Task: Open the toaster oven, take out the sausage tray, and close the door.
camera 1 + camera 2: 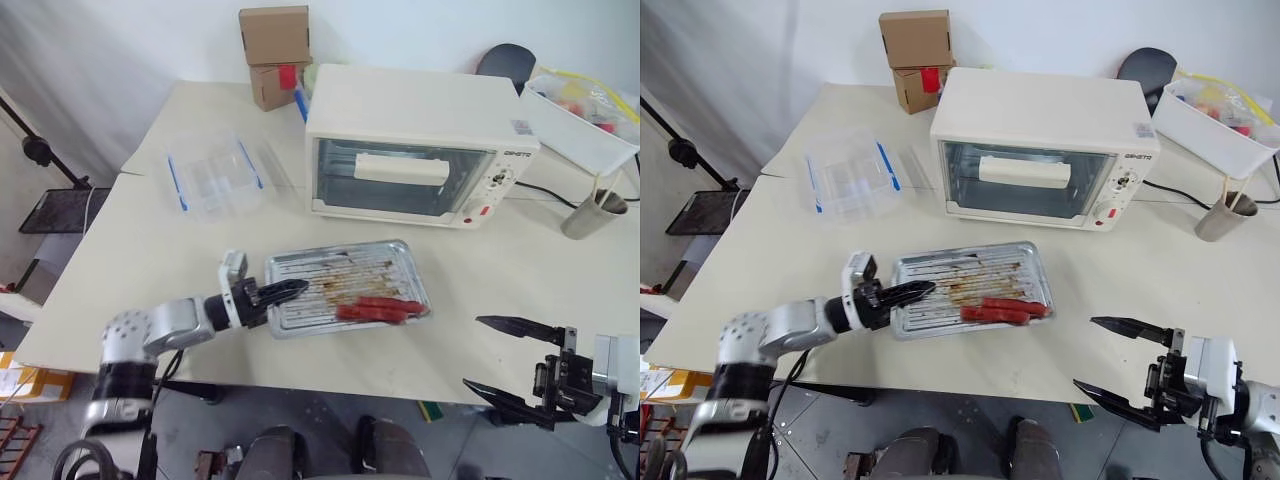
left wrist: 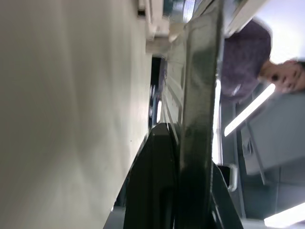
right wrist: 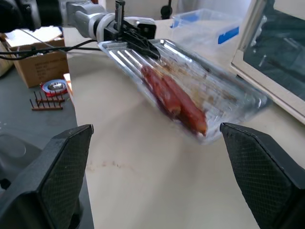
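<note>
Left hand (image 1: 290, 291) clamped on left rim of the sausage tray (image 1: 347, 286), which is held a little above the counter (image 1: 120, 290) just in front of the toaster oven (image 1: 415, 146); door (image 1: 400, 177) closed. Right hand (image 1: 502, 356) fingers wide apart, holding nothing.

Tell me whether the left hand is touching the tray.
Touching. In the right wrist view the left hand is clamped on the tray at its rim, and the left eye view shows its fingers overlapping the tray's left edge.
</note>
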Robot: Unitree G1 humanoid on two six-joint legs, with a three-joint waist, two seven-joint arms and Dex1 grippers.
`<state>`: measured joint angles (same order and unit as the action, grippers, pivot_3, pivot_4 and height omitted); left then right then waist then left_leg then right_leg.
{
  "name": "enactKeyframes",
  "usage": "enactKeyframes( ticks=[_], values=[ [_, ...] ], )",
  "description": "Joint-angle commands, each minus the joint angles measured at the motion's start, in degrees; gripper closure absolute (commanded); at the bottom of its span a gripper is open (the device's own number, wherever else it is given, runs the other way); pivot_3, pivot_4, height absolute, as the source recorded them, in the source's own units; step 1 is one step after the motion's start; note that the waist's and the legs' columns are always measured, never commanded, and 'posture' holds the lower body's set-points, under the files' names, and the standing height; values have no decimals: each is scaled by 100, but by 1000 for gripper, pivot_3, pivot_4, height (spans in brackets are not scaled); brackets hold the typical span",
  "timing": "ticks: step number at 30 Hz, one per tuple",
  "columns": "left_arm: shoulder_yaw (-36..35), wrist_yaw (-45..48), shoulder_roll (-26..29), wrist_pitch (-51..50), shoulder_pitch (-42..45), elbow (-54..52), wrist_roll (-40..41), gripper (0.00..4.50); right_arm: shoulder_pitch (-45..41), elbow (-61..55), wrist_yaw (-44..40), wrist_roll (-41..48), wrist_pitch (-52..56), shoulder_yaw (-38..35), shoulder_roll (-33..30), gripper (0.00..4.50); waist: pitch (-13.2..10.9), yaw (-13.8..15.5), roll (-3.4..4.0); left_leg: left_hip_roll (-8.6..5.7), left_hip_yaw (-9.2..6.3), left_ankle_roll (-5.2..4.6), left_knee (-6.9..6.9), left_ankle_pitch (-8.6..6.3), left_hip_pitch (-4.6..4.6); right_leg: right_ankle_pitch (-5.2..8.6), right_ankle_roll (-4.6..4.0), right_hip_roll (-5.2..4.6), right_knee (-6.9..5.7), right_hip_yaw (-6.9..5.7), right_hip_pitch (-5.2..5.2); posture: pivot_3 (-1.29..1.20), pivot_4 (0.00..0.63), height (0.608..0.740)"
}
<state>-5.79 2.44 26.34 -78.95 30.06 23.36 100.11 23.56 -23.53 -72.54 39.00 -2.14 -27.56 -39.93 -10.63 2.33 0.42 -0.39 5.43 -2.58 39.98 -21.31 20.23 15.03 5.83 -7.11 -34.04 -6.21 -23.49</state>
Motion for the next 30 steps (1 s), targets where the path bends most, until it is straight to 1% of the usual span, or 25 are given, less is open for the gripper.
enactKeyframes(
  ticks=[1, 5, 9, 12, 16, 19, 24, 27, 28, 29, 30],
  values=[
    [231, 766, -181, -135, 495, 557, -928, 4500, 178, -331, 143, 95, 34, -227, 6, 50, 0, 47, 0, 0, 0, -2, 0, 1, 0, 0, 0, 8, 0, -1, 0, 0, 150, 740],
    [453, 1471, -393, -91, 1048, 1028, -2014, 4500, 413, -583, 325, 109, 74, -337, 38, 50, 1, 72, 1, 4, 5, 0, -1, 0, 0, -3, 5, 19, 4, 6, 1, 0, 150, 740],
    [600, 2068, -572, -101, 1452, 1338, -2903, 4500, 574, -741, 448, 98, 86, -393, 82, 50, 4, 98, 5, 3, 6, 8, 1, -4, -2, -5, 9, 16, 17, 11, 5, 0, 150, 740],
    [679, 2448, -638, -121, 1639, 1456, -3428, 4500, 651, -807, 491, 83, 83, -390, 90, 50, 5, 99, 6, 2, 4, 9, 1, -4, -4, -6, 10, -22, 14, 8, 5, 0, 150, 740],
    [636, 2774, -716, -42, 1847, 1725, -4059, 3652, 655, -829, 568, 68, 69, -380, 66, 0, 4, 97, 6, -1, 4, 9, 1, -4, -2, -7, 12, -30, 15, 5, 5, 0, 150, 740],
    [552, 3047, -723, -85, 1879, 1757, -4378, 2691, 612, -822, 607, 56, 74, -354, 43, 0, 4, 81, 6, 0, 4, 9, 0, -4, -2, -7, 12, -31, 14, 5, 3, 0, 150, 740],
    [481, 3375, -595, -226, 1792, 1497, -4728, 1328, 548, -785, 635, 17, 58, -278, 52, 0, 4, 63, 5, 2, 4, 9, 0, -5, -2, -7, 12, -34, 14, 6, 2, 0, 150, 740],
    [463, 3597, -290, -236, 1637, 1036, -4877, 333, 493, -693, 583, -22, 43, -206, 38, 0, 2, 42, 2, 6, 4, 10, -2, -5, -2, -7, 12, -32, 14, 6, -1, 0, 150, 740],
    [503, 3699, -161, -181, 1564, 847, -4939, 124, 456, -663, 573, -32, 47, -190, 29, 0, 2, 9, 2, 7, 3, 11, -3, -6, -2, -7, 12, -32, 13, 6, -2, 0, 150, 740],
    [527, 3773, -84, -150, 1502, 704, -4983, 24, 442, -653, 562, -36, 49, -189, 31, 0, 2, -22, 2, 8, 4, 13, -5, -7, -2, -6, 11, -31, 12, 7, -4, 0, 150, 740],
    [532, 3927, 111, -236, 1419, 502, -4941, 24, 399, -613, 544, -37, 57, -178, 18, 0, 2, -55, 2, 9, 3, 13, -6, -7, -2, -6, 10, -31, 8, 6, -4, 0, 150, 740]
  ],
)
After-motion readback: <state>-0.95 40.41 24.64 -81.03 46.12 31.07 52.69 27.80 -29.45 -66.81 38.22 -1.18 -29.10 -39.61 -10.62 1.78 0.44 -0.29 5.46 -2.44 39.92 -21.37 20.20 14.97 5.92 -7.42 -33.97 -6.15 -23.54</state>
